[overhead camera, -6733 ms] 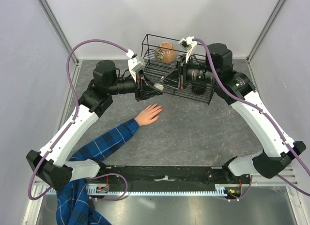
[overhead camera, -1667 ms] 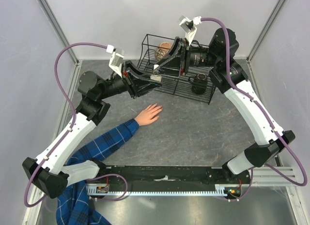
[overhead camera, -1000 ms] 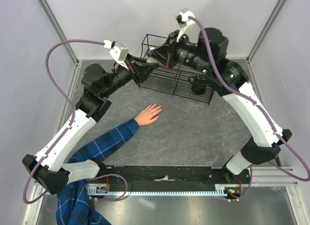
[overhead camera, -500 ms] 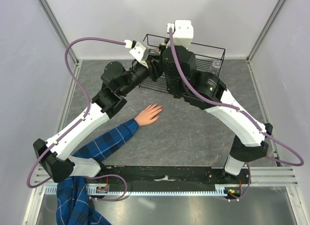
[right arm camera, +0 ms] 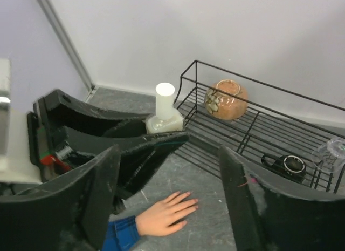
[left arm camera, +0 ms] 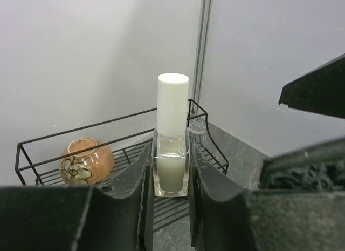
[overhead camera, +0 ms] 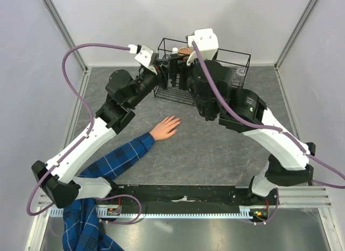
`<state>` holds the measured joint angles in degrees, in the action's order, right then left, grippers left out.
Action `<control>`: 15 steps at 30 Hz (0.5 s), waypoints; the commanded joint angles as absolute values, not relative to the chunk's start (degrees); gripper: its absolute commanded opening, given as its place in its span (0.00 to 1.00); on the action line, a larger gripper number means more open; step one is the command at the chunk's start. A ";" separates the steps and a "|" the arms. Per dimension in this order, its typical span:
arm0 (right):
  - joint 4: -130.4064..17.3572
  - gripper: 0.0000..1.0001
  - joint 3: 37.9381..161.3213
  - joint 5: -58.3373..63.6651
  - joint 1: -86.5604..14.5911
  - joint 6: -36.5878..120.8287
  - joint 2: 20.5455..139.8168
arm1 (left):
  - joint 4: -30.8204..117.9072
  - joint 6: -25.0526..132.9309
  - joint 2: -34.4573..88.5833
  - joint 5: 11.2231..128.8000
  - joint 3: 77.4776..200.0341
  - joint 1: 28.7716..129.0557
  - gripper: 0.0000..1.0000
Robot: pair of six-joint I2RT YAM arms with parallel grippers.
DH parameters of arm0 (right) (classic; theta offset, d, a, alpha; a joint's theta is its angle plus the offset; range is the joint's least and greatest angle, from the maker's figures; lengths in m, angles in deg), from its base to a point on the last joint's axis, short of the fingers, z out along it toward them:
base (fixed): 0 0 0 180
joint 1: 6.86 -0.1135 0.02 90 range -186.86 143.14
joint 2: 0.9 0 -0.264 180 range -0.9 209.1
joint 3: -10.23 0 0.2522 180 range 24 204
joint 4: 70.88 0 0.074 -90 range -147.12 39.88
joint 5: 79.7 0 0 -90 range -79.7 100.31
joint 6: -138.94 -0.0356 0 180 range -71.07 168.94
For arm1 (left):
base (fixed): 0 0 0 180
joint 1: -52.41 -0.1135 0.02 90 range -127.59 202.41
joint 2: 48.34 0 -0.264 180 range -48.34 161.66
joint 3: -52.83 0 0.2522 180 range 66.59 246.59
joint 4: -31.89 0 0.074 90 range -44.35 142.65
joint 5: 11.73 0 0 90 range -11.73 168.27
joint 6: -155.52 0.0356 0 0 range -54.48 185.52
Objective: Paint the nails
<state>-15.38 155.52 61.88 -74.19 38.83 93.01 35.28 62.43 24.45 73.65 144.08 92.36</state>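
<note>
A small clear bottle (left arm camera: 171, 170) of pale liquid with a white cap (left arm camera: 172, 105) stands upright between my left gripper's (left arm camera: 171, 178) fingers, which are shut on its sides. It is held in the air by the basket's front left corner. My right gripper (right arm camera: 170, 191) is open and empty, just to the right of the left gripper (overhead camera: 163, 73) and above the table. Below it lies the skin-coloured hand (right arm camera: 164, 213) in a blue plaid sleeve (overhead camera: 116, 159), palm down. Its nails (right arm camera: 191, 199) are tiny and point toward the basket.
A black wire basket (overhead camera: 237, 65) stands at the back, holding a brown flowered vase (right arm camera: 225, 100), a black round object (right arm camera: 285, 163) and a clear glass (right arm camera: 331, 154). Grey walls close in the left, right and back.
My right gripper has come open; it was shut just over a second ago. Both arms have shifted at the basket's left end, and the left one still holds the bottle.
</note>
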 commanded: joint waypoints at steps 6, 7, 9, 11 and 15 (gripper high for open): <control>-17.11 0.93 139.51 25.31 -59.35 39.87 78.06 | 41.95 57.54 17.75 66.51 145.69 91.70 0.02; -18.78 0.93 137.57 14.89 -57.33 40.84 76.72 | 42.22 56.74 17.40 64.93 145.60 91.27 0.02; -22.22 0.95 134.65 3.50 -52.57 42.42 74.51 | 43.09 54.54 16.79 59.13 145.60 90.12 0.02; -23.02 0.95 136.31 -8.29 -49.41 42.52 75.12 | 43.36 52.35 16.43 53.94 145.43 89.59 0.02; -25.73 0.93 138.78 -27.10 -43.08 37.26 77.85 | 40.12 46.64 15.64 43.49 143.85 87.67 0.02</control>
